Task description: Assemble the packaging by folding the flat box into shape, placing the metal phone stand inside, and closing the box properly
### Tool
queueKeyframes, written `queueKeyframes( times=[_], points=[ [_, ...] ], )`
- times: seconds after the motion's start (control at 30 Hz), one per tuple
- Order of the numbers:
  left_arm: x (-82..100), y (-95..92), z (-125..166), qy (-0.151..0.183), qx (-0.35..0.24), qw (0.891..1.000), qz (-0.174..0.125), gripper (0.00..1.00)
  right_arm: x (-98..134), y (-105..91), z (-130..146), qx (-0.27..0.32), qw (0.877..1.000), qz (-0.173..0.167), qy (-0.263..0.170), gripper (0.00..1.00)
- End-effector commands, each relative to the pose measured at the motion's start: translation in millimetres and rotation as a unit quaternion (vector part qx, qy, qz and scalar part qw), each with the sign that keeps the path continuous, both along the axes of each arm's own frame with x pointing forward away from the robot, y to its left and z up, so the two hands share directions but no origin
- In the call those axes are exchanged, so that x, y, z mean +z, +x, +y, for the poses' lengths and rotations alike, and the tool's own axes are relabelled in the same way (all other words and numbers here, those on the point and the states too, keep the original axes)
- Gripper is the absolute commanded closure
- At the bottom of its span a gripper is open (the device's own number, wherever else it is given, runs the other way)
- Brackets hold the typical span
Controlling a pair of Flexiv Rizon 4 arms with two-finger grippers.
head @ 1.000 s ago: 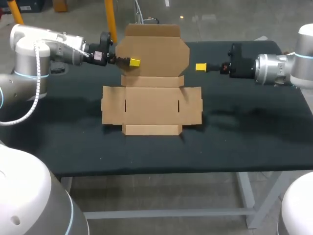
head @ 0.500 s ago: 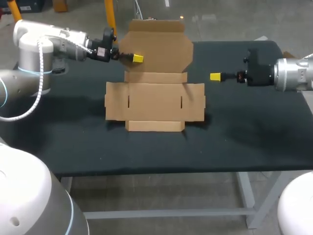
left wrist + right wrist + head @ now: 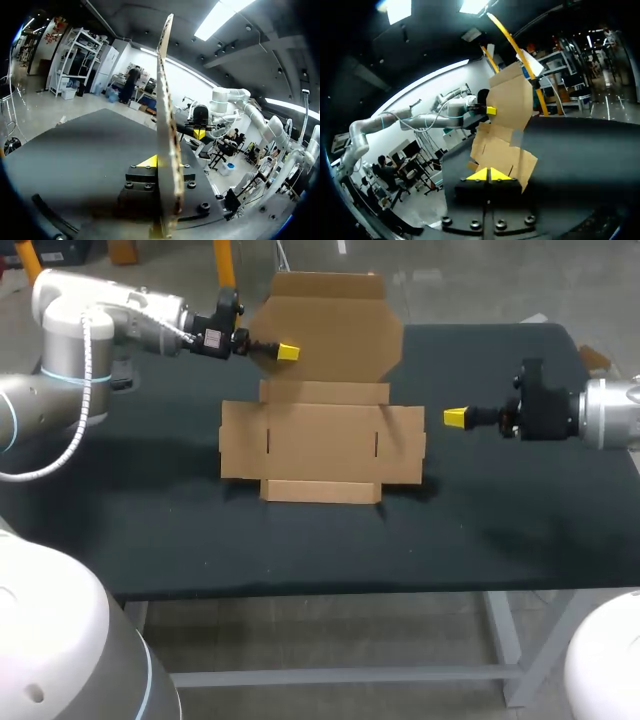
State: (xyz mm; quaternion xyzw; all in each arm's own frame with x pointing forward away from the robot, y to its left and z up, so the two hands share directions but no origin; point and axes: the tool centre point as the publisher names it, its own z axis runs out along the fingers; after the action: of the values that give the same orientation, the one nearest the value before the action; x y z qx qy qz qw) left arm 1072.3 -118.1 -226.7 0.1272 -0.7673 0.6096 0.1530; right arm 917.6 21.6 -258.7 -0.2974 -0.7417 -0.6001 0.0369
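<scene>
You're in a robotics lab or workshop, not a home. The table [image 3: 300, 550] is a plain work bench, with a black mat top on a bare grey metal frame. Your left arm [image 3: 90, 320] and right arm [image 3: 610, 415], white industrial machines, the left with loose cabling, reach in over its two ends. An unfolded cardboard box [image 3: 320, 440] lies on its middle.

Dark table [image 3: 500, 530], one cardboard box [image 3: 322, 440] down on it.
The box's main panels are lying flat on the tabletop, just ahead of the right gripper [image 3: 457, 417] and apart from its fingertips. The rear flap is tilted up off the surface, at the left gripper [image 3: 288, 351].
</scene>
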Motion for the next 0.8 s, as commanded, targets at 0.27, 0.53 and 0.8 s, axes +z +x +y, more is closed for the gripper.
queueKeyframes(
  times=[0.27, 0.53, 0.8],
  points=[
    [15.2, -3.8, -8.3, -0.012, 0.003, 1.0, -0.015, 1.0, -0.2, -25.1, -7.9, -0.053, 0.998, -0.016, -0.025, 1.0],
    [18.2, -5.4, -6.1, -0.016, 0.013, 1.0, -0.013, 1.0, -0.2, -25.1, -7.9, -0.053, 0.998, -0.016, -0.025, 1.0],
    [18.2, -5.4, -6.1, -0.016, 0.013, 1.0, -0.013, 1.0, -0.2, -25.1, -7.9, -0.053, 0.998, -0.016, -0.025, 1.0]
  ],
)
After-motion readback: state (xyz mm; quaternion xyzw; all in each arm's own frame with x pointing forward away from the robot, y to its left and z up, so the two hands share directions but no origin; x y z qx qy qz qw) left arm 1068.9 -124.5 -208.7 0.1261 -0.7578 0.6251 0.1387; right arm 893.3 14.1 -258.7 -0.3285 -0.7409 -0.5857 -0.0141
